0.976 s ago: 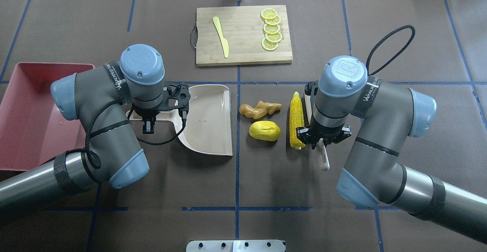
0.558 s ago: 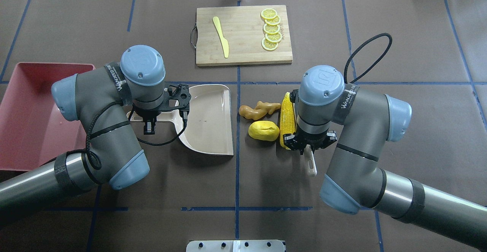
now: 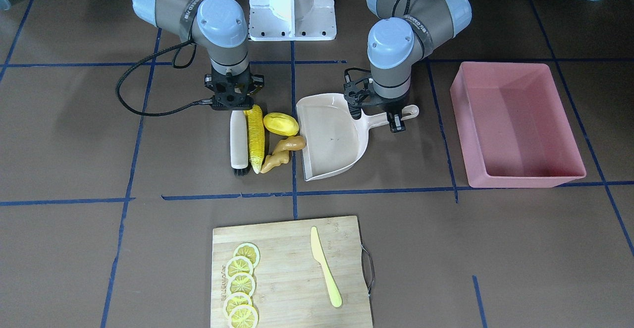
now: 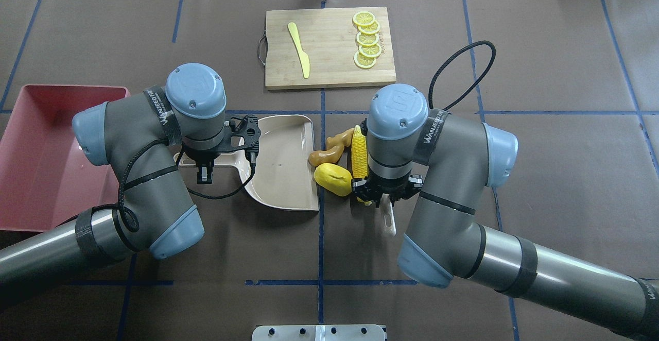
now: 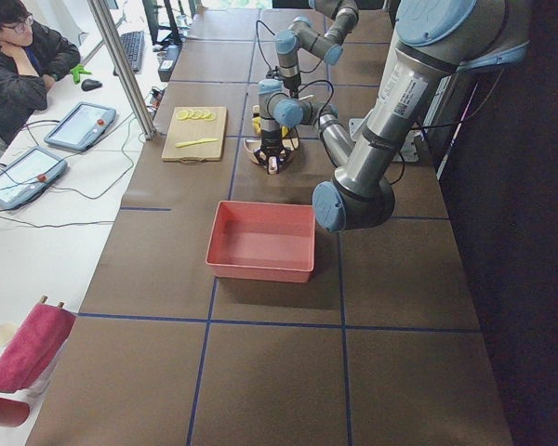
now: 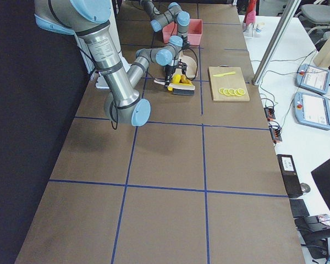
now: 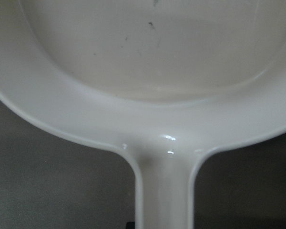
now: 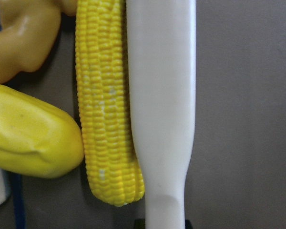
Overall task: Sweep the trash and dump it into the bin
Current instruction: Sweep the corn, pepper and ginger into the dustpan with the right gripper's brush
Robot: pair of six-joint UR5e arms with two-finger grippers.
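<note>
My right gripper (image 4: 385,197) is shut on a white brush's handle (image 4: 390,218). The brush (image 3: 238,142) lies pressed along the yellow corn cob (image 4: 359,150). The corn touches the yellow potato-like lump (image 4: 333,179) and the tan ginger root (image 4: 329,148), which sit at the open mouth of the beige dustpan (image 4: 283,155). My left gripper (image 4: 204,168) is shut on the dustpan handle (image 7: 164,191). The pink bin (image 4: 31,155) stands at the far left, apart from all of them. The right wrist view shows the brush (image 8: 164,95), corn (image 8: 107,109) and lump (image 8: 28,138) close together.
A wooden cutting board (image 4: 329,68) lies beyond the dustpan, with a pale yellow knife (image 4: 298,50) and lemon slices (image 4: 366,39) on it. My left arm's elbow hangs over the bin's near side. Blue tape lines mark the brown table.
My right arm has swept the brush leftward, pushing the corn, lump and ginger up to the dustpan's mouth. The left gripper and dustpan have barely moved.
</note>
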